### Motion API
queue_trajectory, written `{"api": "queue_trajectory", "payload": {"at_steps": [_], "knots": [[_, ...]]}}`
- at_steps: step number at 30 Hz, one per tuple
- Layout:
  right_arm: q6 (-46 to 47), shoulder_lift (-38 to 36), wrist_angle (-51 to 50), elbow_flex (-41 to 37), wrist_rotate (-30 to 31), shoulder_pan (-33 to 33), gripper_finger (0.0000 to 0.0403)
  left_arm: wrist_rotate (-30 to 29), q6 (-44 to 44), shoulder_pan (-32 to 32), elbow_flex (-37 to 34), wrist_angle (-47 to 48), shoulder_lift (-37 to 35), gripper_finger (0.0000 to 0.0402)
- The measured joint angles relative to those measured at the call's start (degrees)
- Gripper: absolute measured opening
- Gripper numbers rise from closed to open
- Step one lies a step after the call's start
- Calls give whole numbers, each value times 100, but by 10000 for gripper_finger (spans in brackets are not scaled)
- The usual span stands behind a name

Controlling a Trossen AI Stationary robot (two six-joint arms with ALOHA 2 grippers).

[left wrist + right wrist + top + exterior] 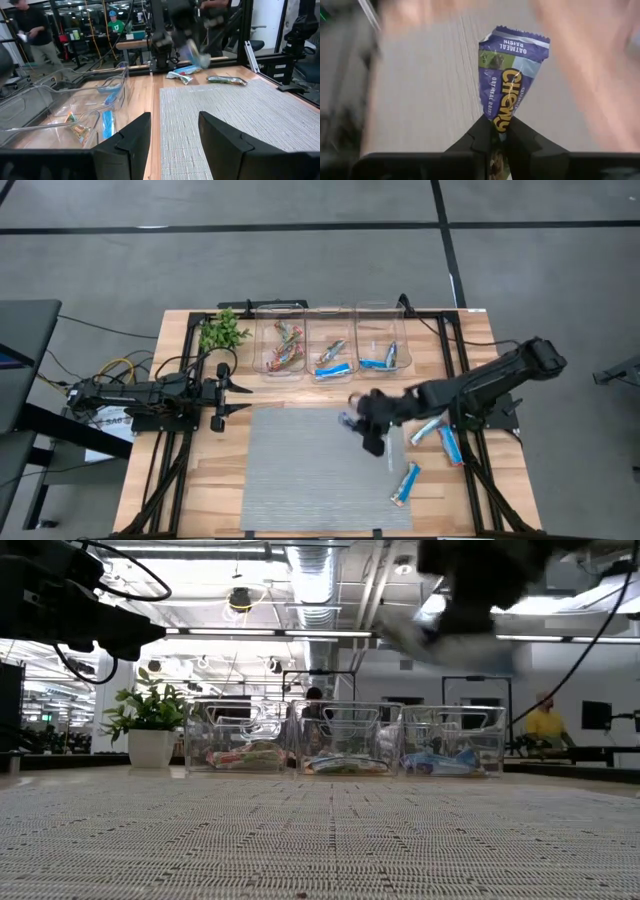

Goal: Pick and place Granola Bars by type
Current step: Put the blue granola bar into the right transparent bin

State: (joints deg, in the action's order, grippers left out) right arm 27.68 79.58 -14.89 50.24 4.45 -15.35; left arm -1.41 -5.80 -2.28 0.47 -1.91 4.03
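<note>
My right gripper [358, 420] hovers over the grey mat [300, 480], shut on a purple-blue wrapped granola bar [510, 75]. The left wrist view also shows this bar [194, 51] in the air. Three more blue-and-white bars [428, 430] [450, 446] [405, 483] lie flat at the table's right side. Three clear bins [280, 348] [331, 352] [386, 348] along the far edge hold sorted bars: red-green ones in the left bin, a blue one and an orange-green one in the middle bin, blue ones in the right bin. My left gripper [236, 395] waits open at the mat's left, holding nothing. My right gripper pinches the purple-blue bar by one end of its wrapper [499, 119] between its two fingers. The rest of the bar sticks out forward past the fingertips, toward the table's left. The bar is lifted clear of the mat.
A small green plant [222, 332] stands at the far left corner beside the bins. Cables [115, 370] run off the table's left. The right arm's base [490, 412] sits near the loose bars. People [545, 723] show in the room beyond the table.
</note>
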Motion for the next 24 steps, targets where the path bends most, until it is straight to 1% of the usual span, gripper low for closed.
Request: {"api": "queue_trajectory", "payload": {"at_steps": [6,11,14,18,22,24], "knots": [[-402,-740,1225,0,2,681,36,0,0,2,0,0,-1,159],[-812,-1202,1948,1,10,1181,34,0,0,1,0,0,0,159],[-929,-1385,2196,2,16,1433,33,0,0,1,0,0,0,159],[-978,-1436,2267,2,18,1697,36,0,0,2,0,0,0,159],[-1035,-1283,2264,0,13,1967,34,0,0,0,0,0,0,159],[-1237,-1189,2290,0,14,2148,33,0,0,0,0,0,0,159]]}}
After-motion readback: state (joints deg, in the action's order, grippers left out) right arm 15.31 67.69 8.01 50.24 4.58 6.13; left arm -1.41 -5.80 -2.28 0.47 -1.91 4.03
